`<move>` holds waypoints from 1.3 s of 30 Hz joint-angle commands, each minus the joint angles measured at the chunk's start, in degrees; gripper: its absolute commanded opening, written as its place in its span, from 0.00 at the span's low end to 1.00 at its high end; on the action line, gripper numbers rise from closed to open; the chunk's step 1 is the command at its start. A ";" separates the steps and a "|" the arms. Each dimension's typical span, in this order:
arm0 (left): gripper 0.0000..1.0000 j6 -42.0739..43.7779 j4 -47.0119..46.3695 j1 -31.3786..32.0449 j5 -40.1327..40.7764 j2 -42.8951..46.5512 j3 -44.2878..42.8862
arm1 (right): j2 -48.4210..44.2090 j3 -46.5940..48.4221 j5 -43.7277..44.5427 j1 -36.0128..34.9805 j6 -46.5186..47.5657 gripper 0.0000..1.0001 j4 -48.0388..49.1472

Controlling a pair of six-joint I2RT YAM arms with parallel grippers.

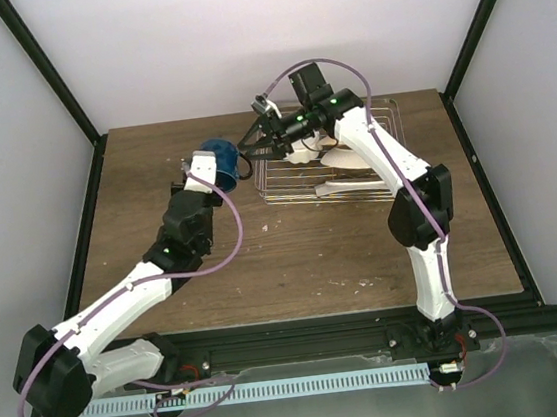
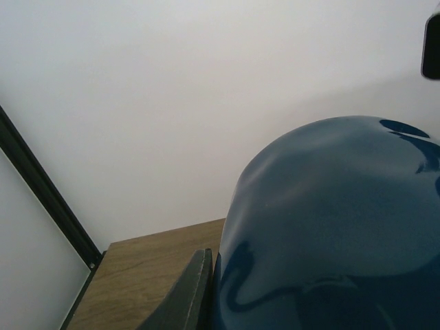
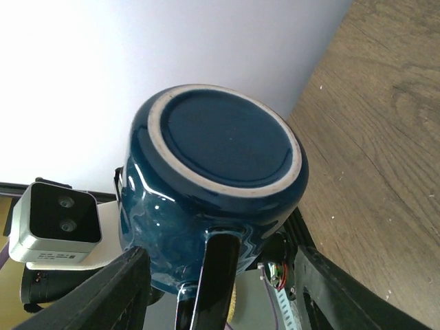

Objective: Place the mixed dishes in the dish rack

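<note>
Your left pincer (image 1: pixel 204 170) is clenched on the dark blue mug (image 1: pixel 221 161) and holds it up in the air, off the table (image 1: pixel 314 255). In the left wrist view one finger (image 2: pixel 189 295) lies flat against the mug's side.

The mug is tipped over. Its round bottom faces the back, and its handle (image 3: pixel 218 275) points at your right pincer. I think it is held this way so the other arm can take it, like passing a cup from one hand to the other.

Your right pincer is spread wide and grips nothing. In the right wrist view the mug sits just in front of the gap between its two fingers. It looks very near to them. I cannot see either finger touching it.

The dish rack (image 1: pixel 281 183) stands on the table just past the right pincer, on the right arm's side. Some pale dishes (image 1: pixel 344 161) lie in it. I cannot tell which ones they are. The rack is close to the right arm, so it makes sense for that arm to put the mug in.
</note>
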State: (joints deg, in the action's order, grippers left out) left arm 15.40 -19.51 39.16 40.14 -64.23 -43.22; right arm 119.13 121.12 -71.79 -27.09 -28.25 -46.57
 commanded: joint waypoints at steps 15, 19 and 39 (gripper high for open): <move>0.00 -1.15 -11.64 0.19 4.59 -4.16 -3.98 | 0.89 1.48 -3.70 -1.60 1.38 0.42 0.30; 0.00 -0.71 -12.59 -0.06 5.14 -4.35 -3.98 | 0.68 0.90 -3.91 -1.73 1.85 0.39 0.22; 0.00 -10.08 -5.72 -0.36 0.53 -4.21 -3.37 | 1.72 4.04 -1.19 -2.22 6.06 0.05 1.60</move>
State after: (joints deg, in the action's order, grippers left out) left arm 13.13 -23.49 38.87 43.22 -69.43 -44.73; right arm 120.60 122.08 -73.91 -28.42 -30.68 -51.11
